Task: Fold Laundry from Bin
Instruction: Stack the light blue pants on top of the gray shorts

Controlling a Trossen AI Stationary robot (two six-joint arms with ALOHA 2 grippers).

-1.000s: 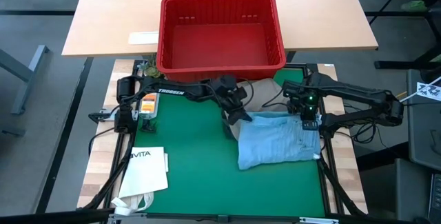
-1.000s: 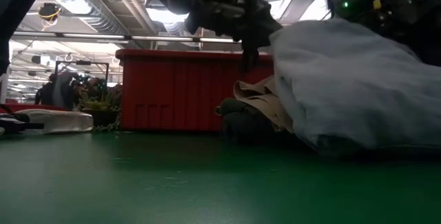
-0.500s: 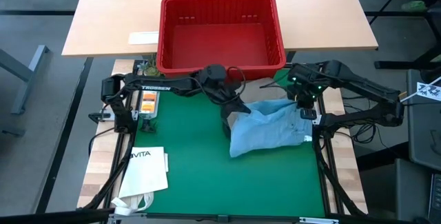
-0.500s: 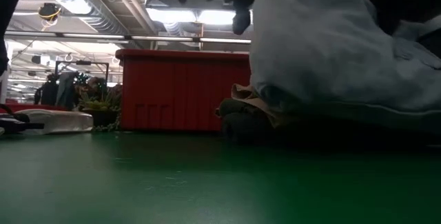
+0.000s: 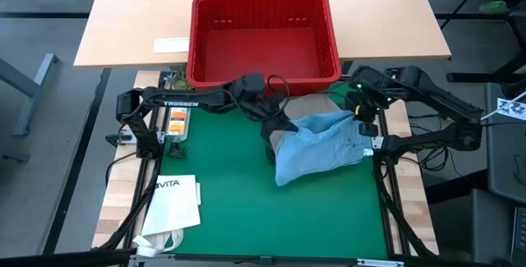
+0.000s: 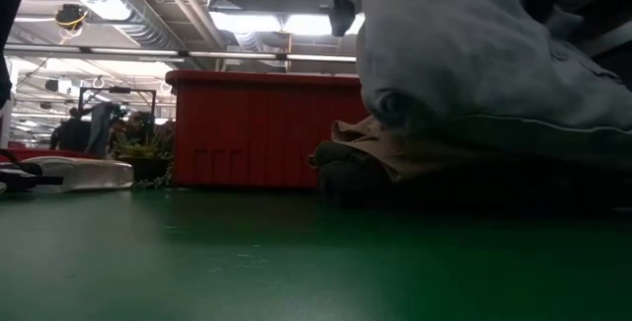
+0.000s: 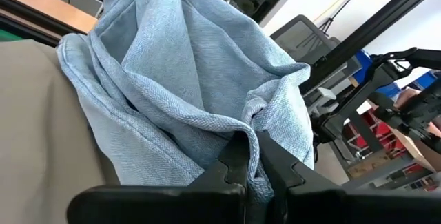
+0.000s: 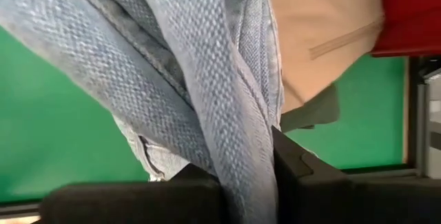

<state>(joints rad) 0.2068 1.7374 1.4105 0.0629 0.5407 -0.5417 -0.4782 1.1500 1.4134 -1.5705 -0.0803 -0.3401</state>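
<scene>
I have the light blue denim jeans (image 5: 319,146) lifted in a slack, creased drape over the right half of the green mat (image 5: 222,193), the twill weave showing coarse in both wrist views. My left gripper (image 5: 289,126) pinches their left edge, fingers closed tight on a fold of denim. My right gripper (image 5: 364,124) clamps the right edge, jaws narrow around thick cloth. Beneath them lies a mostly smooth khaki-tan garment (image 6: 395,150) on something dark. The red bin (image 5: 264,39), ribbed and slotted plastic, sits just beyond, at the far side.
</scene>
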